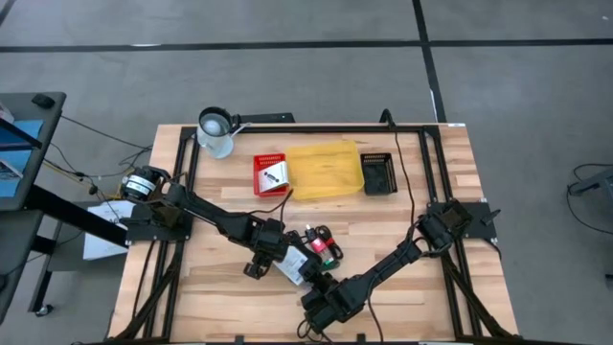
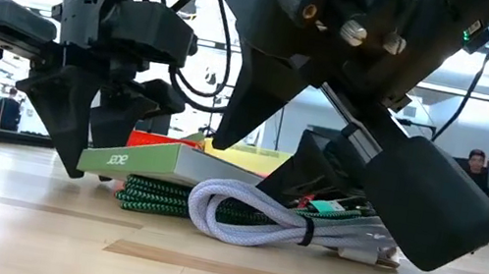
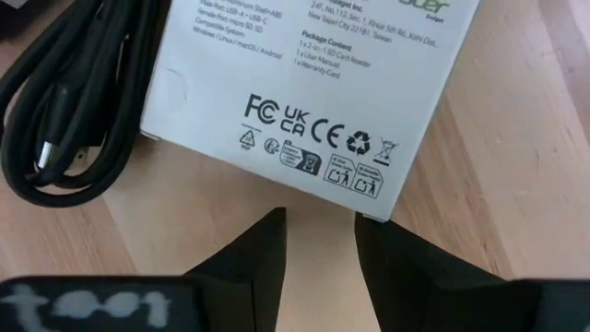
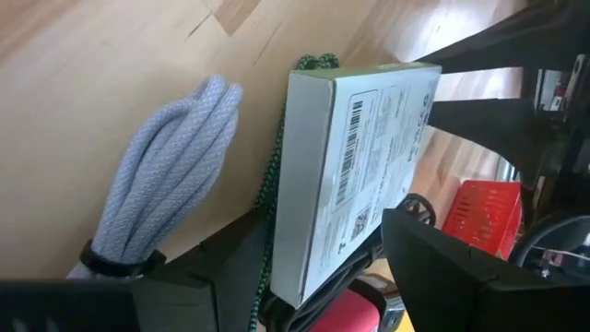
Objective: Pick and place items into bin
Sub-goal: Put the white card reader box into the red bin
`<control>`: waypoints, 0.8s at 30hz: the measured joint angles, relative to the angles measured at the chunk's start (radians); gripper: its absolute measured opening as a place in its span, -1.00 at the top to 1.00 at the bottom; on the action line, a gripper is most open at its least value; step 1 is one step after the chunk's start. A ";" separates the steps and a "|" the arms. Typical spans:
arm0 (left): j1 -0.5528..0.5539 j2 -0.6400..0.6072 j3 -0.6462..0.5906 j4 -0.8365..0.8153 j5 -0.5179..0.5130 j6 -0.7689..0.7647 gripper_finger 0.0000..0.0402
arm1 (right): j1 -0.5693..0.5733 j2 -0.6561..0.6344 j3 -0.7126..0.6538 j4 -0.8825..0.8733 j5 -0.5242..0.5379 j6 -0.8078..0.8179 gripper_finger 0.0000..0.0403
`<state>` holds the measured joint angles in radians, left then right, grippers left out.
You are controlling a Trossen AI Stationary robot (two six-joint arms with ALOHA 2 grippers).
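The yellow bin [image 1: 327, 170] at the table's [image 1: 220, 307] far side looks bare inside; a red basket [image 1: 269, 174] with a small white piece touches its left side and a black tray [image 1: 378, 173] stands just to its right. The white box [image 2: 166, 160] lies near the front on a green cord [image 2: 150, 197], a white cord [image 2: 255, 221] beside it. The left gripper [image 3: 318, 231] hangs over the box's edge, fingers apart, holding nothing. The right gripper [image 4: 323, 254] reaches low from the front, open, straddling the box's end.
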<state>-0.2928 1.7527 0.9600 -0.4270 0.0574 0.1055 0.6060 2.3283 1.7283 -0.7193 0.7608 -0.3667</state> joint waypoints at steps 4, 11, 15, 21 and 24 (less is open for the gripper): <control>0.000 0.000 0.000 -0.001 0.000 0.000 0.40 | -0.002 0.000 0.000 0.003 0.043 -0.005 -0.07; 0.000 0.000 0.000 0.000 0.019 0.000 0.40 | -0.015 0.000 0.000 0.023 0.068 -0.010 -0.07; 0.000 0.000 0.000 0.000 0.026 0.000 0.40 | -0.020 -0.001 0.000 0.042 0.112 -0.042 -0.07; 0.000 0.000 0.000 0.000 0.027 0.000 0.40 | -0.021 -0.003 0.000 0.096 0.113 -0.087 0.04; 0.000 0.000 0.000 0.000 0.026 0.000 0.40 | -0.021 -0.003 0.000 0.104 0.113 -0.087 0.22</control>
<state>-0.2932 1.7527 0.9600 -0.4269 0.0837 0.1055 0.5850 2.3257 1.7283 -0.6155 0.8742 -0.4538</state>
